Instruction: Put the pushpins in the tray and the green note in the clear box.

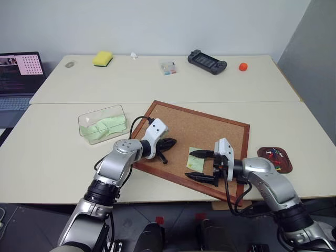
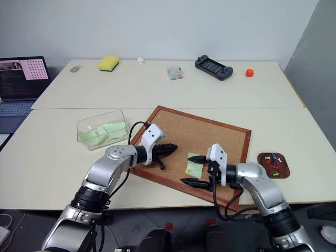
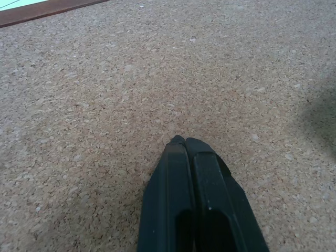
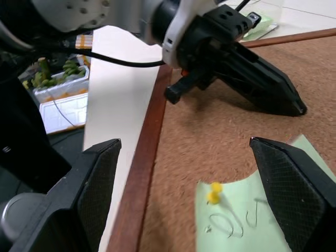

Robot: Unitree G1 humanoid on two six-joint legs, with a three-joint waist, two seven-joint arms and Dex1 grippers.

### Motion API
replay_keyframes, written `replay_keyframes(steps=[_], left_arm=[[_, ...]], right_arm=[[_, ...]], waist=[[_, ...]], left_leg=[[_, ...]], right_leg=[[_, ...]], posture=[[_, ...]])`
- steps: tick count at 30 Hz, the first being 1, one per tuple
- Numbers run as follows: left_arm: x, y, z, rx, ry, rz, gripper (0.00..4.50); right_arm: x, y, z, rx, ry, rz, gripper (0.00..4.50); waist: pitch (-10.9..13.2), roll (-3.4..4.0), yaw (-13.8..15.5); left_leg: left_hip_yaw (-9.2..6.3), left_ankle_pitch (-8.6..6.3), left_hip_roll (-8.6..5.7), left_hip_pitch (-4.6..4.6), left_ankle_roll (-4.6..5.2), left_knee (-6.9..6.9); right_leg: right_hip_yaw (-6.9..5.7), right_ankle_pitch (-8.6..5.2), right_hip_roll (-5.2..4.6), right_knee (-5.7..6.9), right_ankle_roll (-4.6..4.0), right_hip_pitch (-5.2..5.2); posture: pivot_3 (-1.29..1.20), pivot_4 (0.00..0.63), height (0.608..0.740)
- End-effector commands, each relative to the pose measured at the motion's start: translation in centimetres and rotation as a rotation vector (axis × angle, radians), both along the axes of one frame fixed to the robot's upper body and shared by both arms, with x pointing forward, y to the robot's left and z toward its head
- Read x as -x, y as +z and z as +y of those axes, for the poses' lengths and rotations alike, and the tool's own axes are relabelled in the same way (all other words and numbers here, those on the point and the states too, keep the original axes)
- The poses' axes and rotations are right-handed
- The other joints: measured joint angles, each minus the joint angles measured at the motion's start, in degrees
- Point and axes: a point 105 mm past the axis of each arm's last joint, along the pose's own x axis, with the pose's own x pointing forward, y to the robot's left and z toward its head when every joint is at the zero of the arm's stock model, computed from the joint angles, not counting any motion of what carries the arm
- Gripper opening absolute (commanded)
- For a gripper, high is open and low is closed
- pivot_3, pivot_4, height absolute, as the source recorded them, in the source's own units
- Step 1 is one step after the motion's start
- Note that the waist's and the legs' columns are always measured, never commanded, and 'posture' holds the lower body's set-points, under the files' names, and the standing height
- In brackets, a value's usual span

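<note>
One green note point(image 1: 196, 158) left on corkboard point(image 1: 210, 128), yellow pushpin point(image 4: 214, 193) still in | tray point(image 1: 275, 159) holds pins, clear box point(image 1: 103, 124) notes | right gripper point(image 1: 201, 165) spread wide at note | left gripper point(image 1: 169, 143) closed, empty

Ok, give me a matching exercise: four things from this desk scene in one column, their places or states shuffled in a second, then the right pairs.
Things:
1. pale green sticky note
2. shallow reddish-brown tray
3. yellow sponge
4. left gripper

Places or states:
A. far side of the table
B. shut, over the corkboard
C. held to the corkboard by a yellow pushpin
D. holds coloured pushpins, right of the corkboard

Pairs: 1-C, 2-D, 3-A, 4-B
</note>
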Motion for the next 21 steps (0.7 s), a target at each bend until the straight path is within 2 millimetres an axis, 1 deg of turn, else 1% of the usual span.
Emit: replay_keyframes(steps=[1,2,3,10,12,13,19,20,21], left_arm=[[0.8,-2.1,0.9,-0.051,0.016,0.083,0.00],[0.8,-2.1,0.9,-0.051,0.016,0.083,0.00],[0.8,-2.1,0.9,-0.051,0.017,0.082,0.00],[0.8,-2.1,0.9,-0.051,0.021,0.081,0.00],[0.8,-2.1,0.9,-0.049,0.021,0.083,0.00],[0.8,-2.1,0.9,-0.048,0.020,0.083,0.00],[0.9,-2.0,0.7,-0.045,0.019,0.082,0.00],[0.9,-2.0,0.7,-0.044,0.019,0.082,0.00],[0.9,-2.0,0.6,-0.042,0.020,0.082,0.00]], right_arm=[[-0.4,-0.2,0.4,-0.010,0.002,-0.009,3.98],[-0.5,-0.3,0.4,-0.011,0.001,-0.008,3.79],[-0.6,-0.4,0.4,-0.007,0.002,-0.011,3.73],[-1.2,-0.8,0.4,-0.002,-0.010,-0.017,2.19],[-1.4,-0.9,0.5,0.000,-0.012,-0.019,1.67],[-1.4,-0.9,0.6,0.001,-0.013,-0.021,1.57],[-1.5,-1.1,0.4,0.015,-0.014,-0.029,0.25],[-1.6,-1.1,0.4,0.015,-0.016,-0.030,0.09],[-1.6,-1.1,0.3,0.014,-0.017,-0.030,0.09]], waist=[[0.00,0.00,-0.04],[0.00,0.00,-0.06],[0.00,0.00,-0.07],[0.00,0.01,-0.14],[0.00,0.01,-0.16],[0.00,0.01,-0.17],[0.00,0.01,-0.18],[0.00,0.01,-0.18],[0.00,0.01,-0.18]], left_leg=[[0.01,0.00,-0.01,0.00,0.00,0.00],[0.02,0.00,0.00,0.00,-0.01,0.00],[0.02,-0.01,0.00,0.00,-0.01,0.00],[0.04,-0.01,0.00,0.01,-0.01,0.00],[0.04,-0.01,0.01,0.01,-0.01,0.00],[0.04,-0.01,0.01,0.01,-0.01,0.00],[0.04,-0.01,0.00,0.01,-0.01,0.00],[0.04,-0.01,0.01,0.02,-0.01,0.00],[0.04,-0.01,0.01,0.02,-0.01,0.00]], right_leg=[[0.02,0.00,0.00,0.00,0.00,-0.01],[0.02,0.00,-0.01,0.00,0.00,-0.01],[0.02,0.00,-0.01,0.00,0.00,-0.02],[0.03,0.00,0.00,0.03,-0.01,-0.03],[0.03,0.00,0.01,0.04,-0.01,-0.04],[0.03,0.00,0.01,0.04,-0.01,-0.04],[0.03,0.01,0.01,0.05,-0.01,-0.04],[0.04,0.00,0.01,0.05,-0.01,-0.04],[0.03,0.01,0.00,0.05,-0.01,-0.03]], posture=[[0.00,0.150,0.740],[0.00,0.150,0.740],[0.00,0.150,0.740],[0.00,0.150,0.740],[0.00,0.150,0.740],[0.00,0.150,0.740],[0.00,0.150,0.740],[0.00,0.150,0.740],[0.00,0.150,0.740]])
